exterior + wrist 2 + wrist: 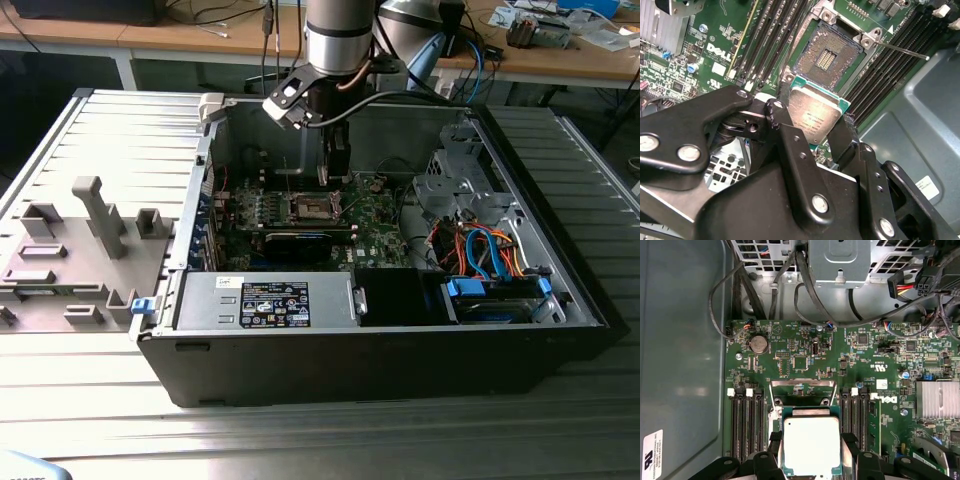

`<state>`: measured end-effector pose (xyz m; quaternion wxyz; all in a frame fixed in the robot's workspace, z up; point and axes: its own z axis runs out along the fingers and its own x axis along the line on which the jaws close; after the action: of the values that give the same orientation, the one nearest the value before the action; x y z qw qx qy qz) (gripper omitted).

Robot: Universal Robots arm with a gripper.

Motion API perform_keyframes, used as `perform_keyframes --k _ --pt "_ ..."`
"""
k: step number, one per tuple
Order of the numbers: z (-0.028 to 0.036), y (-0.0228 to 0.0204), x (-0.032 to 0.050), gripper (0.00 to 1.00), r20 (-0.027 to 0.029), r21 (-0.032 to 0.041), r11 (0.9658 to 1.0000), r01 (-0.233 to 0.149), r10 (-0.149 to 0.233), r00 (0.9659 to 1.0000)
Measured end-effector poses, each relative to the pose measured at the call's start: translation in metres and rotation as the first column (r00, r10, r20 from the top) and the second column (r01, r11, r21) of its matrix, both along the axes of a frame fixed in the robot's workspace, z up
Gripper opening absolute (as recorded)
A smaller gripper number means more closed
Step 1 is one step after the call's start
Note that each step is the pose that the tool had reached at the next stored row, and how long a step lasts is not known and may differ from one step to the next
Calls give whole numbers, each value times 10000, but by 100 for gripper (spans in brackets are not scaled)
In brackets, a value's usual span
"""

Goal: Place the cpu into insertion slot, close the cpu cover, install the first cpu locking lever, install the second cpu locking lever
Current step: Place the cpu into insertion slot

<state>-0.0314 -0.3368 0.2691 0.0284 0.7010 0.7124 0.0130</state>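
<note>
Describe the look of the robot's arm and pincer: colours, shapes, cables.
The cylindrical silver-grey arm has a dark band near the wrist, where a pale angular bracket juts out and a thin black cable trails off. In the second wrist view, the matte black pincer is built of flat linked bars with round silver rivets.

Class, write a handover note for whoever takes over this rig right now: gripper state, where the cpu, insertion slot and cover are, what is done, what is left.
Gripper: jaws shut on the cpu, gripped by two opposite edges.
Insertion slot: open and empty, contacts bare; cpu hangs close to it, not seated.
Cpu cover: appears swung up.
One locking lever sticks out free.
Done: cpu picked up. Left: seating it, closing cover, both levers.
</note>
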Motion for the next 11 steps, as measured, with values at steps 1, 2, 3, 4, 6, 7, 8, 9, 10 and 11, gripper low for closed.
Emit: perform_keyframes --k 1,2,3,4,6,7,8,9,10,11 --pt "-5 0 0 55 0 0 10000 0 0 10000" --pt "-8 0 0 55 0 0 10000 0 0 10000" --pt "-10 0 0 55 0 -1 10000 0 0 10000" --pt "-11 0 0 55 0 0 10000 0 0 10000" --pt "-15 0 0 55 0 0 10000 0 0 10000" --pt "-17 0 0 55 0 0 10000 0 0 10000" --pt "-18 0 0 55 0 0 10000 0 0 10000" --pt "-21 0 0 55 0 0 10000 0 0 10000" --pt "-23 0 0 55 0 0 10000 0 0 10000" --pt "-26 0 0 55 0 0 10000 0 0 10000"
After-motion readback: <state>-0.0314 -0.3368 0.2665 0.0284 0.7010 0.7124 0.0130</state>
